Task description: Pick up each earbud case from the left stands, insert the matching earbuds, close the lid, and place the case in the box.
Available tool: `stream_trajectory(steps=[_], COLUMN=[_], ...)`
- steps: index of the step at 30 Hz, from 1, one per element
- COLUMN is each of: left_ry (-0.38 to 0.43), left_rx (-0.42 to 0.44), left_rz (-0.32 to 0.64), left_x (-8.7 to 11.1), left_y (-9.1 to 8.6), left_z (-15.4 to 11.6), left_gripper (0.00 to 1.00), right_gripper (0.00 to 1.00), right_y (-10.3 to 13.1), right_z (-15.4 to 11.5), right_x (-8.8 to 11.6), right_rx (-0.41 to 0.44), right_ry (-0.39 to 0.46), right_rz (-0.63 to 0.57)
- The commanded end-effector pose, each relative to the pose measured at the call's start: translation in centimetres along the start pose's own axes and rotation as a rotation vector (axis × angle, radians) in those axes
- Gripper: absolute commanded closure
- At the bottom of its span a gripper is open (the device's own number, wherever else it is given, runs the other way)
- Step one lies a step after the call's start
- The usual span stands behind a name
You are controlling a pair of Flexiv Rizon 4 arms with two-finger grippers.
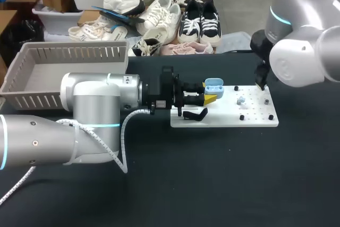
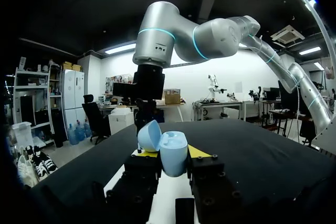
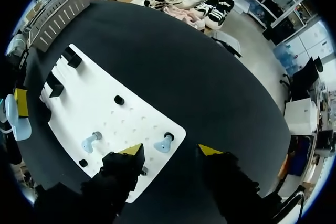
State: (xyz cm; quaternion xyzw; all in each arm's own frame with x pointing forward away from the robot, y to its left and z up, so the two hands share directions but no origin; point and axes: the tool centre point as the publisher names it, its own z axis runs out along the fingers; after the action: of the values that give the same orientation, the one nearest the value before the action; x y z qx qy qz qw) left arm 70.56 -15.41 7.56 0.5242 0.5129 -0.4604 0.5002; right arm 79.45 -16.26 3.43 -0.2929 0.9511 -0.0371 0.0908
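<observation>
**Fetching an Earbud for the Open Case**

I am holding the earbud case (image 2: pixel 173 156) in the left gripper (image 1: pixel 207 99). Its fingers are pressing on the case from both sides. The case is sitting over the far edge of the white board (image 3: pixel 105 103), toward the board's left half, and the box (image 1: pixel 32 78) is standing at the bench's far-left corner.

The right gripper (image 3: pixel 170 151) is hovering near the board's right edge. Its jaws are standing partly open and gripping nothing. One earbud (image 3: pixel 164 142) is lying just ahead of the gripper, roughly between its fingers, and a second earbud (image 3: pixel 89 142) is lying nearer the board's middle.

Procedure, as I am judging it:
- I am aiming to centre the right fingers over the nearer earbud before descending straight down.
- I am planning a light, slow closure, since so small a part is likely to squirt out sideways.
- I am intending to hold the left arm steady, with the case's cavity presented upward.

The case is showing as pale blue, rounded and smooth. Its lid (image 2: pixel 148 135) is standing hinged open and tilted to one side. Both earbuds are showing the same pale blue.
</observation>
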Motion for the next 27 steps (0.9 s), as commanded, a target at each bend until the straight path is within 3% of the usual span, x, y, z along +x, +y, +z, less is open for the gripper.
stream_trajectory(steps=[1, 8, 13, 27], left_ry=[-0.002, -0.002, -0.002, -0.002], left_rx=[-0.002, -0.002, -0.002, -0.002], left_rz=[0.001, 0.001, 0.001, 0.001], left_x=[0.07, 0.07, 0.07, 0.07], left_y=[-0.01, -0.01, -0.01, -0.01], left_z=[0.02, 0.02, 0.02, 0.02], left_gripper=[1.00, 1.00, 1.00, 1.00], right_gripper=[0.47, 0.43, 0.50, 0.51], right_y=[0.18, 0.43, 0.65, 1.09], right_z=[0.09, 0.28, 0.31, 0.26], right_x=[0.00, 0.16, 0.22, -0.03], right_rx=[0.005, -0.001, -0.004, -0.016], right_ry=[0.006, 0.013, 0.017, 0.038], right_rz=[0.005, 0.008, 0.013, 0.054])
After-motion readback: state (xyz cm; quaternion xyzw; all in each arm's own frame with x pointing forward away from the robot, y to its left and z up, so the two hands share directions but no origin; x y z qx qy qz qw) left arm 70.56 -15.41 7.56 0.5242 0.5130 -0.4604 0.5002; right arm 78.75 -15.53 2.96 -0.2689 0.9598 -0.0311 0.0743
